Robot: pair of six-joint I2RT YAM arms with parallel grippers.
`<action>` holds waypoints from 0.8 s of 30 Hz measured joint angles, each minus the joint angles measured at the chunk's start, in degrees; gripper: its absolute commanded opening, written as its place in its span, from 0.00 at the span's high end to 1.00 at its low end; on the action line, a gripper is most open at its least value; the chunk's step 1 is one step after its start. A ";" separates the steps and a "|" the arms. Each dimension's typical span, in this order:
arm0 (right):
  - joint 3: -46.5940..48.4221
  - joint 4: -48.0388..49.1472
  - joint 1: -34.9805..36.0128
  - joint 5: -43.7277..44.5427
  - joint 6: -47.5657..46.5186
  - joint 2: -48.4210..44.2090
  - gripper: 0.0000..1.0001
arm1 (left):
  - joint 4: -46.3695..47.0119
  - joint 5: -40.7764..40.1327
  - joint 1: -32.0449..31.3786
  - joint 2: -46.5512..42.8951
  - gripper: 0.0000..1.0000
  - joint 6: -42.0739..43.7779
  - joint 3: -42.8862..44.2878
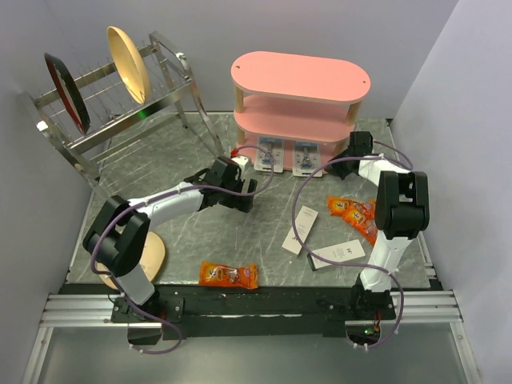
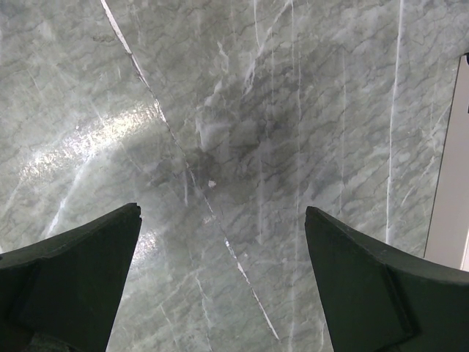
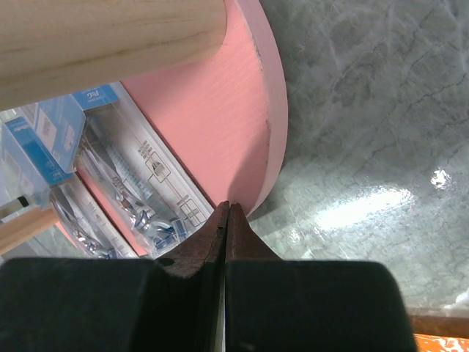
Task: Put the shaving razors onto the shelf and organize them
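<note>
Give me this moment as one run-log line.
razor packs: both side by side on shelf bottom tier | left jaws: open, empty, above table | right jaws: shut, empty, at shelf edge

Looks down past the right gripper (image 3: 227, 214) at lower centre, closed tip to tip with nothing between. Finds those tips right at the curved rim of the pink shelf (image 3: 220, 110); contact impossible to judge. Takes in two shaving razors (image 3: 135, 180) lying flat side by side on that board at left, blue card toward the upper left. Catches a light wooden post (image 3: 102, 40) across the upper left, grey marbled table (image 3: 366, 110) at right, an orange sliver (image 3: 440, 342) at the lower right corner.
</note>
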 measured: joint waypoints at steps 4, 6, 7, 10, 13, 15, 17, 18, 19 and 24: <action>-0.26 0.39 0.00 -0.24 0.00 0.00 1.00 | 0.17 0.00 -0.11 0.83 0.01 0.00 0.48; -0.48 0.81 0.00 -0.59 0.02 0.00 1.00 | 0.26 0.00 -0.31 1.22 0.01 -0.02 0.66; -0.66 1.09 0.00 -0.83 0.04 0.00 1.00 | 0.26 0.00 -0.42 1.38 0.01 -0.02 0.72; -0.83 1.64 0.28 -1.40 0.11 0.00 1.00 | 0.55 0.02 -0.70 1.70 0.01 -0.02 0.90; -0.87 1.81 0.61 -1.64 0.33 0.00 1.00 | 0.57 0.00 -0.87 1.77 0.01 0.00 0.90; -0.87 1.81 1.01 -1.62 0.52 0.04 1.00 | 0.59 -0.04 -0.92 1.77 0.01 0.00 0.90; -0.87 1.86 1.27 -1.64 0.72 0.11 1.00 | 0.57 -0.09 -0.92 1.77 0.00 0.00 0.90; -0.87 1.88 1.27 -1.64 0.92 0.11 1.00 | 0.57 -0.11 -0.92 1.77 0.00 0.02 0.90; -0.87 1.88 1.33 -1.64 1.01 0.11 1.00 | 0.59 -0.13 -0.92 1.77 0.01 0.00 0.90; -0.87 1.86 1.42 -1.64 1.36 0.11 1.00 | 0.61 -0.13 -0.92 1.77 0.01 0.00 0.87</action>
